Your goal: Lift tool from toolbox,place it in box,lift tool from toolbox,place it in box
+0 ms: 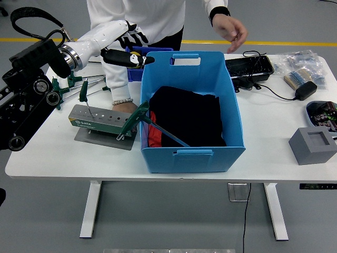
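- The white table (63,158) stands on white legs over a grey floor; a yellow floor line (274,42) runs across at 12 o'clock behind it.
- A blue plastic box (231,142) sits mid-table, with dark cloth and a strip of red fabric inside.
- At 9 o'clock of the box lies the grey toolbox (97,120), a drilled holder resting on a grey plate.
- One green T-handle hex key (84,95) stands upright in the holder's left end.
- A second green T-handle tool (138,117) leans tilted, its handle at the box's left wall and its long shaft slanting down into the box over the cloth.
- More green-handled keys (66,84) lie loose on the table at 11 o'clock of the holder.
- The left hand (126,52), white-sleeved with black fingers, hovers above the table at 10 o'clock of the box; the fingers look loosely extended and hold nothing.
- The right hand is out of sight.
- A person in white stands at the far side: one hand (126,108) rests on the table by the holder's far edge, the other hand (231,29) is raised in the air at 1 o'clock of the box.
- At 3 o'clock sit a black tray (250,66), a black power adapter (305,90) with cable, a grey block (313,143) and bagged parts (303,60).
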### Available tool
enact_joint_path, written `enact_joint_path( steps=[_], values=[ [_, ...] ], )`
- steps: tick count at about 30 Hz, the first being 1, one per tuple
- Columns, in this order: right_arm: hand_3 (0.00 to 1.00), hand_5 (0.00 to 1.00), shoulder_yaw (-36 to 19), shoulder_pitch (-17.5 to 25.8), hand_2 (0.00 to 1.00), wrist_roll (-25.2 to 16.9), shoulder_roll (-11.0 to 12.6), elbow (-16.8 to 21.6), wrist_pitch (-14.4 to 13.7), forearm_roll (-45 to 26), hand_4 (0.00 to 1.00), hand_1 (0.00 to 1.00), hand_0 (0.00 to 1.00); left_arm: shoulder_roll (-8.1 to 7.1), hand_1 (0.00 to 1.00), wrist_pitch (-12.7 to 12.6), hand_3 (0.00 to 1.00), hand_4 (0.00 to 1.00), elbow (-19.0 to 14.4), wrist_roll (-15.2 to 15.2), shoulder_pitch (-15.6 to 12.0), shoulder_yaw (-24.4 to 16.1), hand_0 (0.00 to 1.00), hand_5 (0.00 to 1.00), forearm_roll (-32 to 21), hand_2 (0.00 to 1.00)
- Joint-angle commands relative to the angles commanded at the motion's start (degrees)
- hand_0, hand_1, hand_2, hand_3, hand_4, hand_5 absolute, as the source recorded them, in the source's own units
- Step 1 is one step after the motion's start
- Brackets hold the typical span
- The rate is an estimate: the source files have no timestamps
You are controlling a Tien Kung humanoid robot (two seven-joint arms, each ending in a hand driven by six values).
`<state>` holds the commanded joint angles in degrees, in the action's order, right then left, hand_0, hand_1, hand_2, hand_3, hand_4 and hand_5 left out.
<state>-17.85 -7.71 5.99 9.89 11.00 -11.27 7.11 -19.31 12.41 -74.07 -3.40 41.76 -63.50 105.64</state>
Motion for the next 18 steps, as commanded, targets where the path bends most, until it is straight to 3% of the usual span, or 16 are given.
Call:
enact_joint_path(
  steps=[4, 5, 8, 9, 10, 12, 15, 18],
  values=[
    [0.564, 0.674, 0.4, 0.0, 0.705, -0.1, -0.1, 0.0, -0.1, -0.5, 0.777, 0.633, 0.656, -0.94, 0.513, 0.0, 0.668, 0.905, -1.8, -0.7, -3.4, -3.0, 0.460, 0.687, 1.3, 0.610],
    [0.564, 0.674, 0.7, 0.0, 0.705, -0.2, -0.1, 0.0, -0.1, -0.9, 0.777, 0.633, 0.656, -1.75, 0.513, -0.1, 0.668, 0.905, -2.0, -0.5, -4.2, -2.8, 0.460, 0.687, 2.1, 0.610],
    [0.564, 0.674, 1.0, 0.0, 0.705, -0.4, -0.2, 0.1, -0.2, -1.6, 0.777, 0.633, 0.656, -3.70, 0.513, -0.4, 0.668, 0.905, -1.5, 0.1, -4.5, -0.9, 0.460, 0.687, 2.8, 0.610],
    [0.564, 0.674, 1.0, 0.0, 0.705, -0.4, -0.2, 0.1, -0.2, -1.5, 0.777, 0.633, 0.656, -5.02, 0.513, -0.5, 0.668, 0.905, -0.8, 0.7, -4.3, 0.9, 0.460, 0.687, 3.2, 0.610],
    [0.564, 0.672, 0.9, 0.0, 0.705, -0.3, -0.2, 0.1, -0.2, -1.4, 0.777, 0.633, 0.656, -5.53, 0.555, -0.6, 0.661, 0.904, -0.6, 0.8, -4.2, 1.6, 0.519, 0.691, 3.4, 0.628],
    [0.564, 0.672, 0.9, -0.1, 0.705, -0.3, -0.1, 0.1, -0.2, -1.3, 0.777, 0.633, 0.656, -6.87, 0.555, -0.9, 0.661, 0.904, 0.2, 1.1, -4.6, 3.7, 0.519, 0.691, 3.7, 0.628],
    [0.564, 0.672, 1.2, -0.1, 0.705, -0.4, -0.2, 0.1, -0.1, -1.8, 0.777, 0.633, 0.656, -7.07, 0.555, -1.9, 0.661, 0.904, 1.0, 0.4, -7.0, 2.7, 0.519, 0.691, 4.5, 0.628],
    [0.564, 0.673, 1.5, -0.1, 0.705, -0.5, -0.2, 0.1, -0.1, -2.4, 0.776, 0.633, 0.656, -6.04, 0.529, -4.4, 0.668, 0.901, 1.9, -1.0, -10.1, -0.8, 0.478, 0.698, 6.3, 0.614]
  ],
)
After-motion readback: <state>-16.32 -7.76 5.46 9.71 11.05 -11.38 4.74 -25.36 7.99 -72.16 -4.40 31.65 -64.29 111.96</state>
